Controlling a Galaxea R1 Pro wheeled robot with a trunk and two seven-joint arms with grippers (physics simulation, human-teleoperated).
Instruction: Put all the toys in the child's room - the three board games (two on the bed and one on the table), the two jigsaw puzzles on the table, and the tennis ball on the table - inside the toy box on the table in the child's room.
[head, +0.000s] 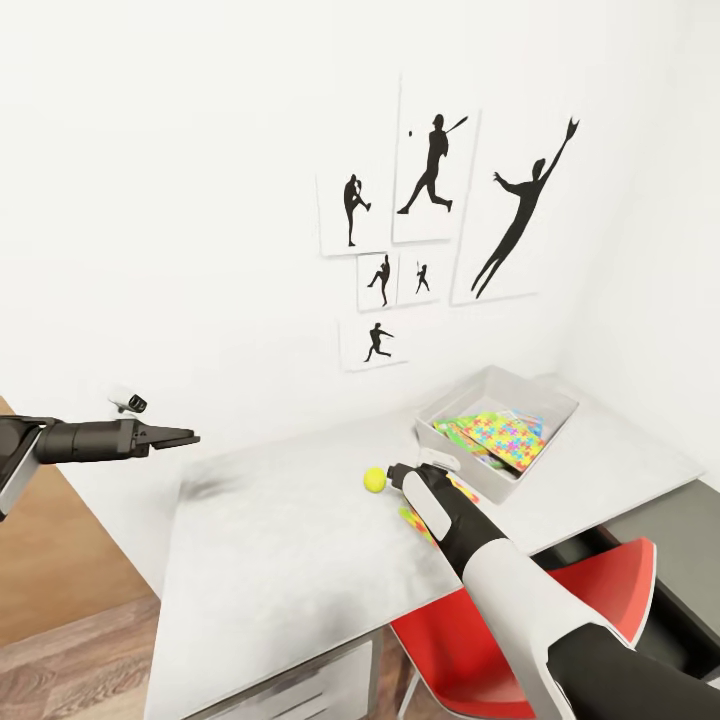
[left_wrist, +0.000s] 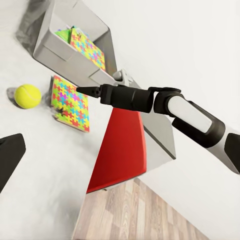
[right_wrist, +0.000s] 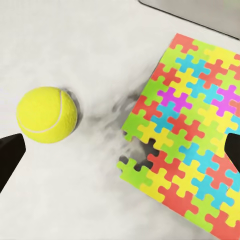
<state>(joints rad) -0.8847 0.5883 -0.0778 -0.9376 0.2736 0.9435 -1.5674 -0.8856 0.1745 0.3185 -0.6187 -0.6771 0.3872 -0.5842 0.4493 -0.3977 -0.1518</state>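
- A white-walled room corner is seen, with a cluster of black sports-silhouette pictures (head: 430, 215) hung on the wall above a pale grey table (head: 290, 560).
- A wood-plank floor (head: 70, 660) is seen beside the table, and a red chair (head: 540, 620) is tucked under the table's near edge.
- A grey toy box (head: 497, 392) is set near the table's far corner, its long axis running diagonally toward that corner; colourful flat items are already lying inside it.
- A yellow tennis ball (head: 375, 480) is resting on the bare tabletop, just beside the right gripper and apart from the box.
- A multicoloured jigsaw puzzle (right_wrist: 192, 135) is laid flat on the table between the ball and the box, its edges roughly in line with the box's sides; one corner is seen with pieces missing, leaving a ragged notch.
- The right gripper (right_wrist: 120, 152) is held directly above the gap between ball and puzzle, with its fingers spread wide and nothing between them.
- The left gripper (head: 175, 437) is held out over the table's far left corner, well apart from the toys; its fingers are spread wide open, with nothing held.
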